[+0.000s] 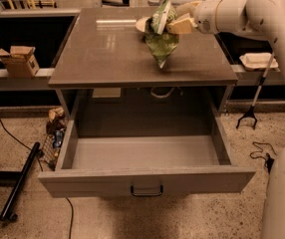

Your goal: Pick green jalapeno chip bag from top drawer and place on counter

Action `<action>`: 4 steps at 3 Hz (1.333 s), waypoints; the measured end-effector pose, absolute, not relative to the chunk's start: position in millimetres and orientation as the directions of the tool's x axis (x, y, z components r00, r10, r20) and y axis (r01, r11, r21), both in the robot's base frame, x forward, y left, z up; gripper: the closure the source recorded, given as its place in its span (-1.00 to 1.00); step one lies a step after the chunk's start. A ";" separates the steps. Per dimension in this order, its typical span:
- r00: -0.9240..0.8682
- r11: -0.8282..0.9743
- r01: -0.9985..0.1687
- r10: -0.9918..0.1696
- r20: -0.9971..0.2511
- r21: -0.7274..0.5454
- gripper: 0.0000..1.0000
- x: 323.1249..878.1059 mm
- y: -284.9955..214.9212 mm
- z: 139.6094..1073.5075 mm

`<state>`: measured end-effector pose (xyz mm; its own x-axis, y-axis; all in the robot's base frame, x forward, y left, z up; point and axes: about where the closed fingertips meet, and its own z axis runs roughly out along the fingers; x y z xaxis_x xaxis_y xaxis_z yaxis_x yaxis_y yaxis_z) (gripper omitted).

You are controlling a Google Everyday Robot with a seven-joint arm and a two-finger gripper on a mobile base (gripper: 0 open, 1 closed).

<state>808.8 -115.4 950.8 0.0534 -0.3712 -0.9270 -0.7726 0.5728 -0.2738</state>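
Observation:
My gripper (175, 22) reaches in from the right over the back of the counter (107, 54) and is opening around the green jalapeno chip bag (161, 39). The bag is upright at the fingers, its lower tip just above or touching the counter surface. The top drawer (145, 179) below is pulled fully open, its grey front and dark handle (146, 190) facing me, and nothing shows inside it.
A white bowl (143, 24) sits on the counter just behind the bag. A cardboard box (19, 59) rests on the left side shelf, a white tray (257, 60) on the right one. A black bar (19, 180), cables and a litter picker (249, 114) lie on the floor.

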 end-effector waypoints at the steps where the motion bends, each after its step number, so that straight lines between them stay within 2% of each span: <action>1: 0.053 0.573 -0.773 -0.371 -0.927 -0.273 -1.00 808.9 -115.5 950.8; 4: 0.033 0.645 -0.709 -0.371 -0.928 -0.283 -1.00 767.1 -175.3 957.7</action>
<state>767.1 -175.3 957.7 0.0326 -0.3714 -0.9279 -0.7094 0.6454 -0.2832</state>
